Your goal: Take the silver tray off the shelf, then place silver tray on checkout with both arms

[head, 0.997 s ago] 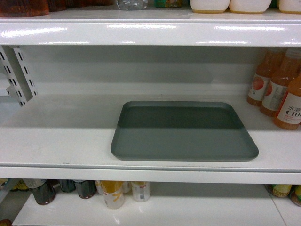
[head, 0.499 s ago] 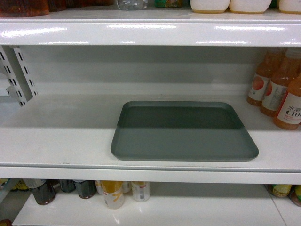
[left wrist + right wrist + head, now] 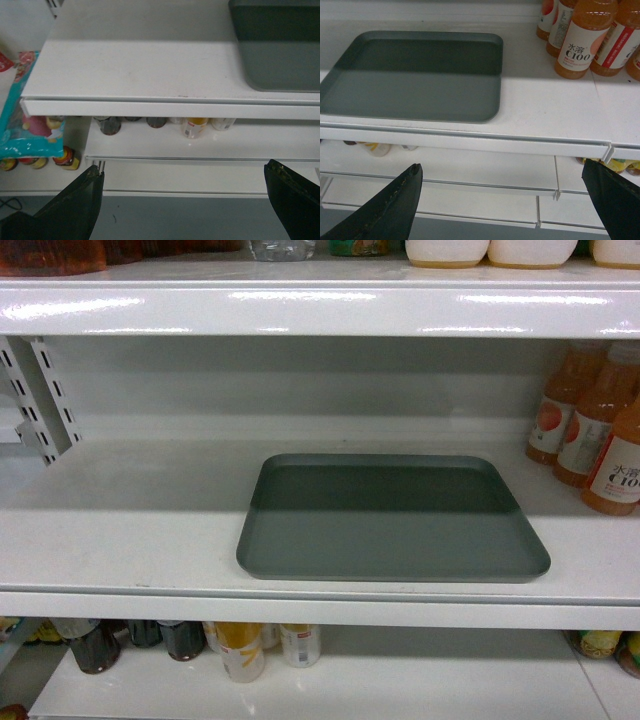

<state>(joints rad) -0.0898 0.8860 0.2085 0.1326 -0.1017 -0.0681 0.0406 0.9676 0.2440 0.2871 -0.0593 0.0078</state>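
Here's the silver tray (image 3: pixel 392 518), lying flat on the middle shelf (image 3: pixel 130 530), its near edge close to the shelf's front lip, nothing on it. My left claw (image 3: pixel 185 200) hangs spread wide, empty, below and in front of the shelf edge, with the tray up at the far right of that wrist view, well apart from the fingers (image 3: pixel 75 205). My right claw (image 3: pixel 502 202) is spread wide too, empty, low in front of the shelf lip, the tray far and to the left of it. To the right of the tray stand orange drink bottles (image 3: pixel 581 37); one label reads "C100" with Chinese characters above that I can't fully make out. Below, on the lower shelf, sit dark bottles (image 3: pixel 95 645) and a yellow-labelled bottle (image 3: pixel 240 650). Off to the left in the left wrist view lies a teal snack packet (image 3: pixel 22 110). Between both claws and the tray there's only the white front lip.
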